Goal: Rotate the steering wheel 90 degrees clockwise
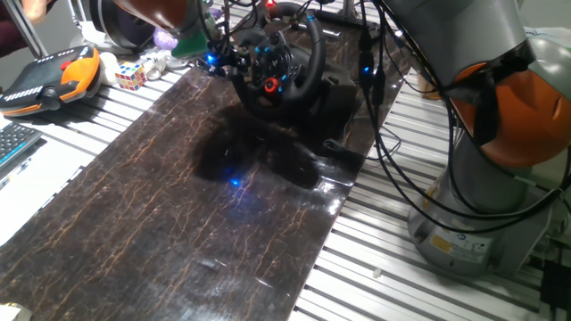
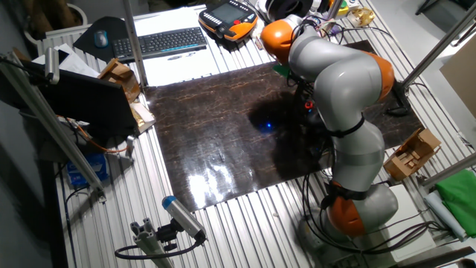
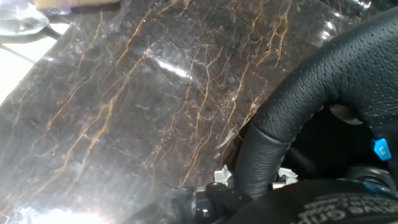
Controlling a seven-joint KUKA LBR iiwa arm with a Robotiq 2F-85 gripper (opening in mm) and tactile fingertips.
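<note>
A: Where is the steering wheel (image 1: 275,64) seen?

B: It is found at the far end of the dark marbled mat (image 1: 196,205), mounted on its bulky black base (image 1: 335,98). A red round button (image 1: 271,86) and blue-lit buttons are seen on the hub, and a blue glow is thrown onto the mat in front of it. In the hand view the thick, perforated black rim (image 3: 323,81) fills the right side of the picture, with the mat seen beyond it.

A: How is the arm posed?

B: From its grey base (image 1: 473,223) on the slatted surface (image 1: 401,285) beside the mat, the arm (image 2: 346,89) is bent over and down, with the orange joint (image 2: 277,36) reaching above the wheel. The wheel is largely hidden behind the arm in the other fixed view.

A: And the fingers?

B: The gripper (image 1: 214,49) is placed at the wheel's left side, close against the rim. The fingers are a little less than half open, but whether the rim is gripped cannot be told; they are not clearly shown in any view.

A: What else lies around?

B: An orange-and-black pendant (image 1: 53,80), a colour cube (image 1: 130,75) and a keyboard (image 2: 160,41) are seen beyond the mat.
</note>
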